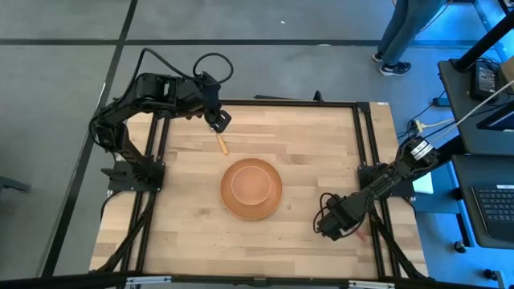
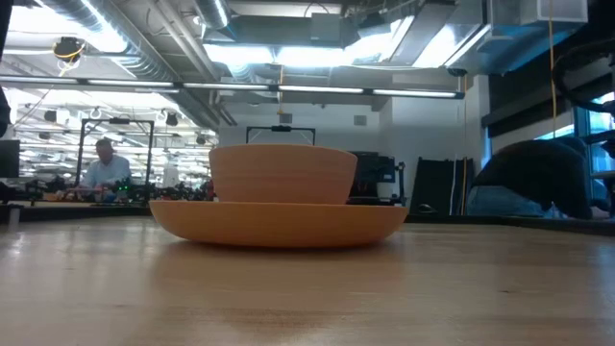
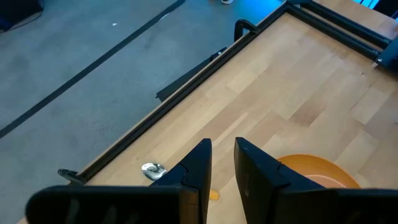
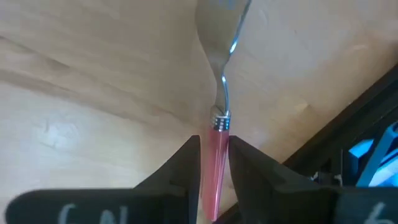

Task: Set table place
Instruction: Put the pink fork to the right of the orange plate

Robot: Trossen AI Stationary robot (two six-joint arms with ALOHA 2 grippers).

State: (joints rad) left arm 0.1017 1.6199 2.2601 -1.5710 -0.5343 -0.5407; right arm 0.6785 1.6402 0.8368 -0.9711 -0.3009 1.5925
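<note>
The pale-orange bowl (image 1: 251, 184) stands in the wide orange plate (image 1: 271, 205) at the table's middle; both show in the low view, bowl (image 2: 282, 174) on plate (image 2: 279, 221). The wooden-handled spoon (image 1: 222, 144) lies on the planks near the far edge. My left gripper (image 1: 218, 120) hovers over its metal end (image 3: 152, 169), fingers a little apart, nothing between the tips (image 3: 224, 163). My right gripper (image 1: 336, 223) is near the table's right edge, part open around the red-handled fork (image 4: 217, 118). My right gripper has the fork's red handle (image 4: 215, 144) between its two parted fingers, not yet pinched, close to the metal collar. The fingers lie along the fork, whose metal end (image 4: 219, 37) points away from the gripper. I cannot tell whether the fork is on the planks or lifted.
The black metal frame (image 1: 365, 136) runs along the table's right edge, close beside my right gripper, and along the far edge (image 3: 186, 87). Bare planks (image 1: 313, 144) lie between the plate and the frame. A person (image 1: 405, 36) stands on the floor beyond the far right corner.
</note>
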